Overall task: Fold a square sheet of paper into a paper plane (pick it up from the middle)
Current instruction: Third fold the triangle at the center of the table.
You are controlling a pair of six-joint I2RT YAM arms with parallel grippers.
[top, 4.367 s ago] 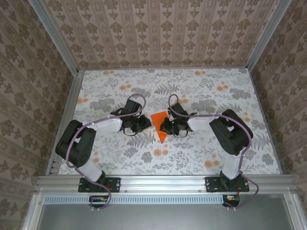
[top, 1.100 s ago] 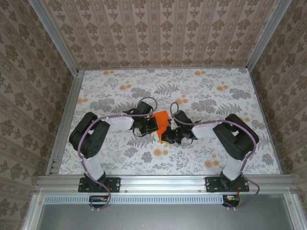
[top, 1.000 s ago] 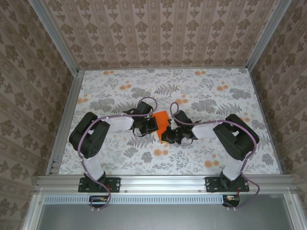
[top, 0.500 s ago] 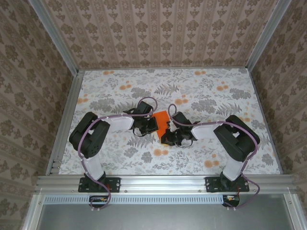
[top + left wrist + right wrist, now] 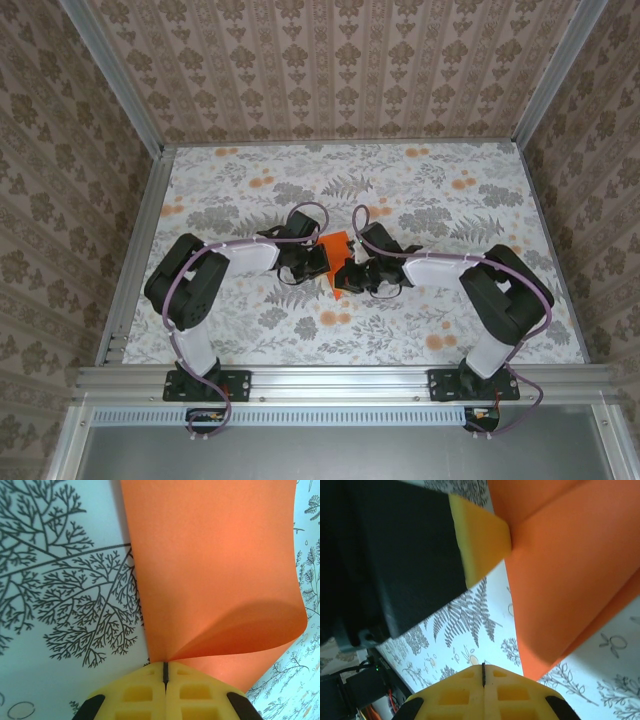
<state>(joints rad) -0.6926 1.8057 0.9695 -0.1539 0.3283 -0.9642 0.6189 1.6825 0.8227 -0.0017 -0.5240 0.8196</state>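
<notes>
The square sheet of paper (image 5: 334,246), bright orange and creased, lies mid-table between the two grippers. My left gripper (image 5: 320,262) is shut on its edge. In the left wrist view the yellow jaws (image 5: 165,664) pinch the sheet (image 5: 210,555), and one flap curls up and over on the right. My right gripper (image 5: 345,272) is shut with nothing between its jaws. Its tip (image 5: 483,667) hovers over the cloth just left of the sheet's (image 5: 560,580) near corner. The left gripper's fingertip (image 5: 482,540) touches the fold at the top of the right wrist view.
The floral tablecloth (image 5: 430,190) covers the whole table. Aluminium rails (image 5: 340,378) run along the near edge and both sides. Patterned walls close the back and sides. Both arms' cables loop above their wrists near the sheet.
My right gripper has swung up and back toward the sheet's middle, uncovering the near corner; its elbow shifted right. The left gripper holds its place, still pinching the sheet.
</notes>
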